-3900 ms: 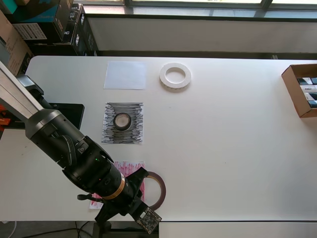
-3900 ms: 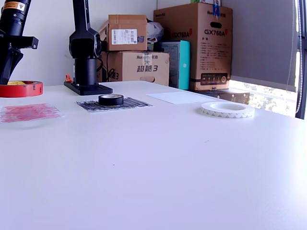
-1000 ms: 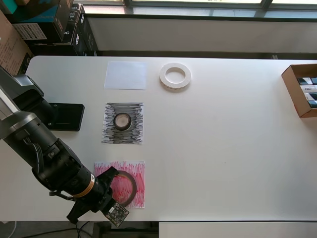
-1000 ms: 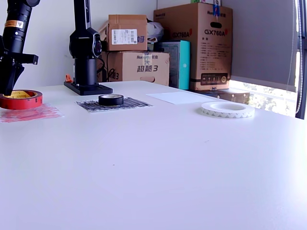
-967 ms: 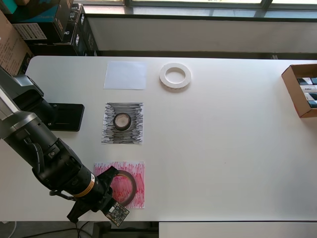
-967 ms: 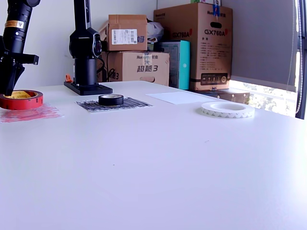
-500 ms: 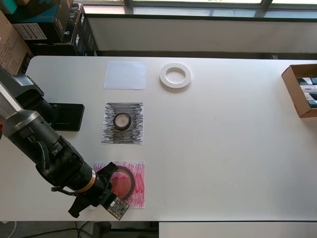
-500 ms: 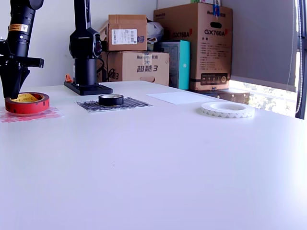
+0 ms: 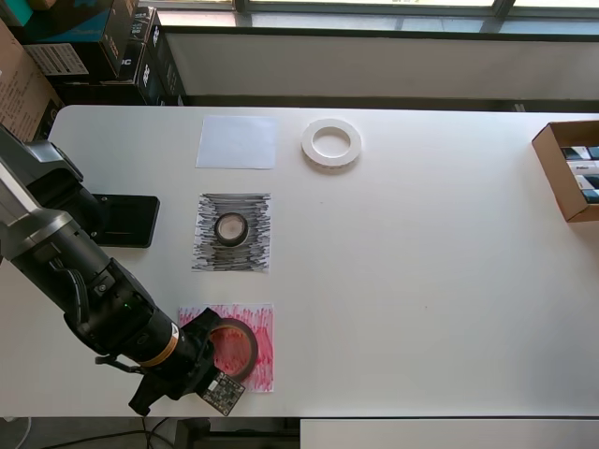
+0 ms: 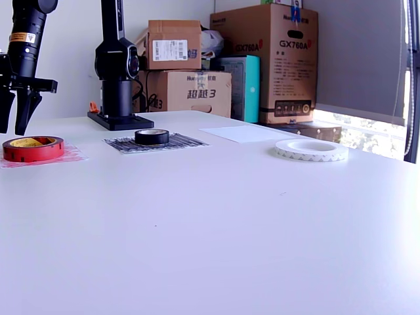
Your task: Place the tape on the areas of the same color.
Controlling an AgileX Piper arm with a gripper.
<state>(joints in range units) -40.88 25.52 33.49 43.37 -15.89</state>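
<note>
The dark red roll (image 9: 236, 348) (image 10: 33, 148) lies flat on the red-scribbled sheet (image 9: 264, 323) (image 10: 72, 156) near the table's front edge. My gripper (image 9: 208, 344) (image 10: 15, 126) hangs just above the roll's left rim in the exterior view, open and empty. The small black roll (image 9: 231, 227) (image 10: 151, 136) sits on the black-scribbled sheet (image 9: 208, 254) (image 10: 185, 140). The white ring (image 9: 331, 143) (image 10: 310, 149) lies on bare table, to the right of the plain white sheet (image 9: 237, 142) (image 10: 246, 134) in the overhead view.
The arm's black base (image 9: 122, 220) (image 10: 120, 72) stands at the overhead view's left. An open cardboard box (image 9: 566, 168) sits at the table's right edge. Stacked cartons (image 10: 262, 59) stand behind the table.
The gripper carried the red roll over the red sheet, lowered it, let go and rose slightly with its fingers open. The roll now rests on the sheet.
</note>
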